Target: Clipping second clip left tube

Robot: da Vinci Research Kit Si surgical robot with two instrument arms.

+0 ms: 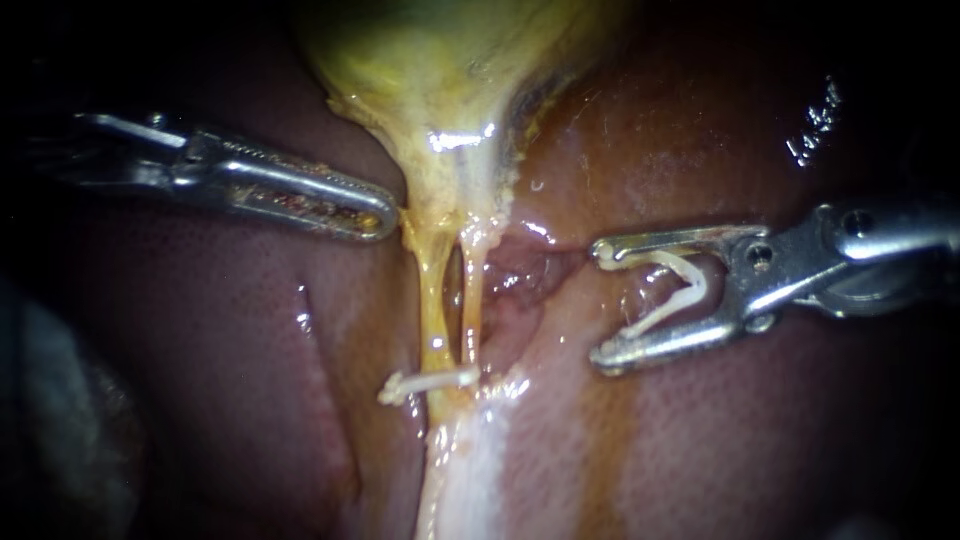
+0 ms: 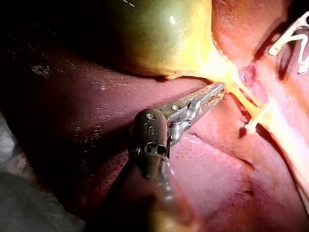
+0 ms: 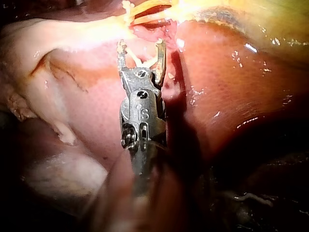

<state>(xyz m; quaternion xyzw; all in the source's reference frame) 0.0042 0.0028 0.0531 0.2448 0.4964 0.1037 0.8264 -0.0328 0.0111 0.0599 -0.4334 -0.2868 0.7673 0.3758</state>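
Observation:
The yellow-green gallbladder (image 1: 440, 60) narrows into two thin yellow tubes, the left tube (image 1: 432, 300) and the right tube (image 1: 472, 305). A white clip (image 1: 430, 383) sits across their lower ends. My left instrument (image 1: 385, 215) has its jaws together on the edge of the gallbladder's neck (image 2: 219, 89). My right instrument (image 1: 600, 305) stands to the right of the tubes, apart from them. Its jaws are spread wide and carry an open white clip (image 1: 670, 290) between them. In the right wrist view that clip (image 3: 140, 62) points at the tubes (image 3: 145, 14) just ahead.
Reddish-brown liver (image 1: 250, 400) lies on both sides of the tubes. A raw pink hollow (image 1: 520, 280) lies between the right tube and my right instrument. A pale strip of tissue (image 1: 470, 470) runs down below the placed clip.

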